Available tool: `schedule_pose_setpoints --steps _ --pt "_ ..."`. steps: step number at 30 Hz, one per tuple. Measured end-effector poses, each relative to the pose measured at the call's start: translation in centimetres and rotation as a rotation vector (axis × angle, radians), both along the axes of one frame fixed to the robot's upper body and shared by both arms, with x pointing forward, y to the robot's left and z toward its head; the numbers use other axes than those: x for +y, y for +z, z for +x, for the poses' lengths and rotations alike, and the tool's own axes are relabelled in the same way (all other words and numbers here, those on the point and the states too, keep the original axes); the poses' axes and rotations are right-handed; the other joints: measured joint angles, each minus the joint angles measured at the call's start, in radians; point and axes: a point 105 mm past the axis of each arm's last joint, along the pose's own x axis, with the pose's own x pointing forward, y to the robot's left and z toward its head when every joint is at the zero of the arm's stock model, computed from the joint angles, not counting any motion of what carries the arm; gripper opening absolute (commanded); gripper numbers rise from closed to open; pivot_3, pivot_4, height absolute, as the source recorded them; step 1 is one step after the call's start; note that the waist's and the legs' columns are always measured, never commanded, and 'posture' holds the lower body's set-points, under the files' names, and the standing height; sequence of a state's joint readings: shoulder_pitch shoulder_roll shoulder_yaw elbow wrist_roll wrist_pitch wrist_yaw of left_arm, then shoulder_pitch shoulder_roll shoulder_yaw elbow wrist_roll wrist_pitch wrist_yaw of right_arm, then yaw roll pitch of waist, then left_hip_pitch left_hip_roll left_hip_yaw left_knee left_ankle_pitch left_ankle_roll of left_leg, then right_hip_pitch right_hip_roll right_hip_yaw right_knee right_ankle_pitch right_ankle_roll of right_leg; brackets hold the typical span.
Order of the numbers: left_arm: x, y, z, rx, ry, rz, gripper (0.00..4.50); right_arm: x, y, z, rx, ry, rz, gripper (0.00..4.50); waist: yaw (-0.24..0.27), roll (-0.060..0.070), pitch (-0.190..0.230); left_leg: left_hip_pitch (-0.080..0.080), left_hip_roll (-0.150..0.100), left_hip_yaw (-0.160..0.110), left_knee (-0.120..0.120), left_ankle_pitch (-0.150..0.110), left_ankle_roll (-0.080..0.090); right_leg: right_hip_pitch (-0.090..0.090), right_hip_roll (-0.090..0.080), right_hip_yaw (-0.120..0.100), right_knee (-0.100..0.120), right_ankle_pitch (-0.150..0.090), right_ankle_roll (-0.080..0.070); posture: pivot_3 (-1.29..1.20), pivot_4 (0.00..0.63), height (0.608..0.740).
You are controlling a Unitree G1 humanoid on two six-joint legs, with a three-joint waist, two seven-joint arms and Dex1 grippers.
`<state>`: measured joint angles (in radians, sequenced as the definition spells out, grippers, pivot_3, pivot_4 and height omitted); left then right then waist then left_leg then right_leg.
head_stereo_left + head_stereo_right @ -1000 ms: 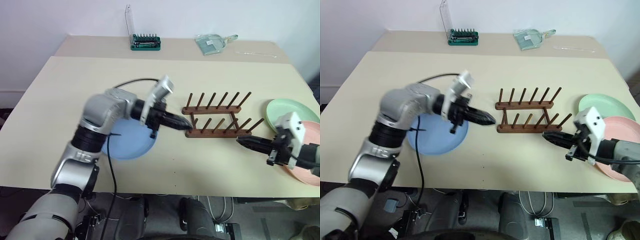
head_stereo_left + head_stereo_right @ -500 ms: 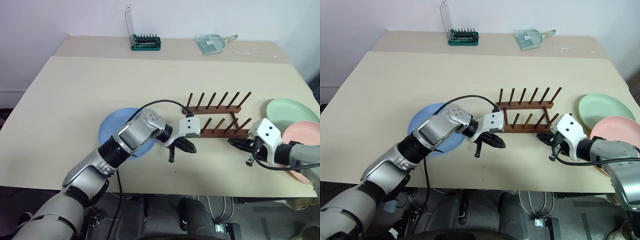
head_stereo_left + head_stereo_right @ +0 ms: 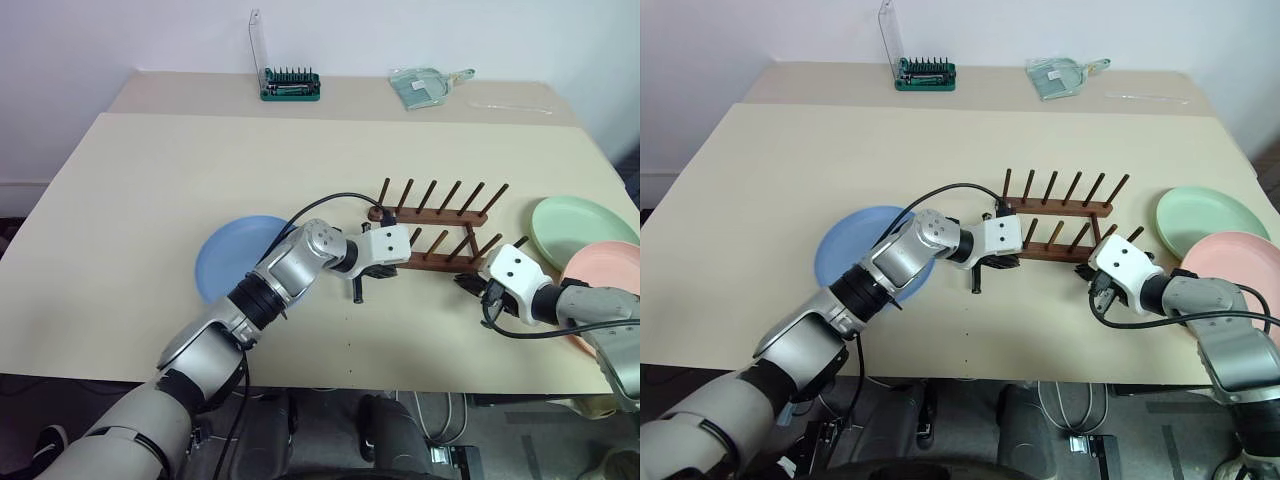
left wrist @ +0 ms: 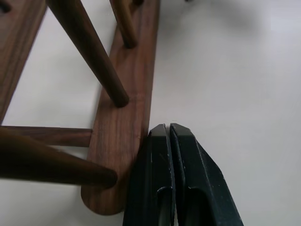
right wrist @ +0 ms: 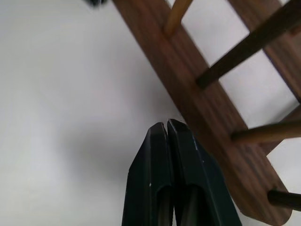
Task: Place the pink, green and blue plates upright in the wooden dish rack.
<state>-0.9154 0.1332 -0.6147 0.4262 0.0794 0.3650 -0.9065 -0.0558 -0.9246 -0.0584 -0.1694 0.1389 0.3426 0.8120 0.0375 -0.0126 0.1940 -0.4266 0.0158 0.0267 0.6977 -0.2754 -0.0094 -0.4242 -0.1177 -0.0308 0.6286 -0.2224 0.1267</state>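
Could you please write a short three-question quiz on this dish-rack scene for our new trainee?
1. True or false: a plate already stands in the wooden dish rack.
2. Which plate lies nearest the left gripper? A pink, B green, C blue.
3. Fill in: both grippers' fingers are ____, each beside one end of the rack's near rail.

Key:
1. False; the pegs are bare.
2. C, the blue plate; the green plate and pink plate lie by the right gripper.
3. Shut.

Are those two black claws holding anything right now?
No. The left gripper and right gripper are both shut on nothing, each tip beside an end of the wooden dish rack.
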Motion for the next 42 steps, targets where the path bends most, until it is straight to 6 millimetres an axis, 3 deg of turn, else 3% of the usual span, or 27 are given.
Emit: schedule_pose_setpoints --steps 6,11,16,24,29,34,37,38,40,42 --pt "0.2 0.0 0.6 -0.028 0.015 -0.001 0.08 -1.0 -0.1 1.5 -0.053 0.003 -0.094 0.05 0.001 0.0 0.0 0.0 0.0 0.0 0.0 0.0 0.0 0.0 0.0 0.0 0.0 0.0 0.0 0.0 0.15 0.724" --pt "0.9 0.5 2.8 -0.056 0.079 -0.011 0.08 -2.1 0.4 2.8 -0.115 -0.013 -0.153 0.05 -0.001 0.0 0.0 0.0 0.0 0.001 0.0 0.0 0.0 0.0 0.0 0.0 0.0 0.0 0.0 0.0 0.15 0.724" --pt "1.9 1.1 5.1 -0.108 0.135 -0.004 0.08 -1.7 1.0 4.3 -0.157 0.01 -0.154 0.05 -0.003 0.0 0.0 0.0 0.0 0.001 0.0 0.0 0.0 0.0 0.0 0.0 0.0 0.0 0.0 0.0 0.15 0.724" --pt "1.9 1.0 5.6 -0.105 0.154 -0.039 0.08 -1.9 1.8 6.3 -0.229 0.014 -0.18 0.05 -0.001 0.0 0.0 0.0 0.0 0.001 0.0 0.0 0.0 0.0 0.0 0.0 0.0 0.0 0.0 0.0 0.15 0.724" --pt "2.3 1.0 5.9 -0.115 0.164 -0.037 0.08 -2.2 1.5 6.5 -0.241 0.017 -0.193 0.05 -0.003 0.0 0.0 0.0 0.0 0.001 0.0 0.0 0.0 0.0 0.0 0.0 0.0 0.0 0.001 0.0 0.15 0.724" --pt "3.0 1.2 6.0 -0.072 0.181 -0.05 0.08 -0.9 1.9 6.2 -0.226 0.059 -0.13 0.05 -0.007 0.0 0.0 0.0 0.0 0.001 0.0 0.0 0.0 0.0 0.0 0.0 0.0 0.0 0.001 0.0 0.15 0.724" --pt "3.6 2.4 5.2 0.06 0.17 -0.137 0.08 0.4 3.7 5.2 -0.181 0.069 0.065 0.05 -0.009 0.001 0.0 0.0 0.0 0.0 -0.001 0.0 0.0 0.0 0.0 0.0 0.0 0.0 0.001 0.0 0.15 0.724" --pt "3.8 3.2 4.9 0.11 0.159 -0.19 0.31 0.9 4.7 4.6 -0.168 0.079 0.155 0.01 -0.009 0.001 0.001 -0.001 0.0 0.0 -0.001 0.0 0.0 0.0 0.0 0.0 0.0 0.0 0.001 0.0 0.15 0.724" --pt "4.9 5.1 4.3 0.181 0.136 -0.271 0.91 1.8 6.7 3.4 -0.163 0.109 0.285 0.57 -0.011 0.001 0.001 0.0 0.0 0.0 -0.001 0.0 0.0 0.0 0.0 0.0 0.0 0.0 0.001 0.0 0.15 0.724" --pt "7.0 7.4 3.6 0.24 0.11 -0.347 1.85 2.0 9.1 2.5 -0.18 0.113 0.397 1.28 -0.022 0.001 0.001 0.0 0.0 0.0 -0.001 0.0 0.0 0.0 0.0 -0.001 0.001 0.0 0.0 0.0 0.15 0.724"
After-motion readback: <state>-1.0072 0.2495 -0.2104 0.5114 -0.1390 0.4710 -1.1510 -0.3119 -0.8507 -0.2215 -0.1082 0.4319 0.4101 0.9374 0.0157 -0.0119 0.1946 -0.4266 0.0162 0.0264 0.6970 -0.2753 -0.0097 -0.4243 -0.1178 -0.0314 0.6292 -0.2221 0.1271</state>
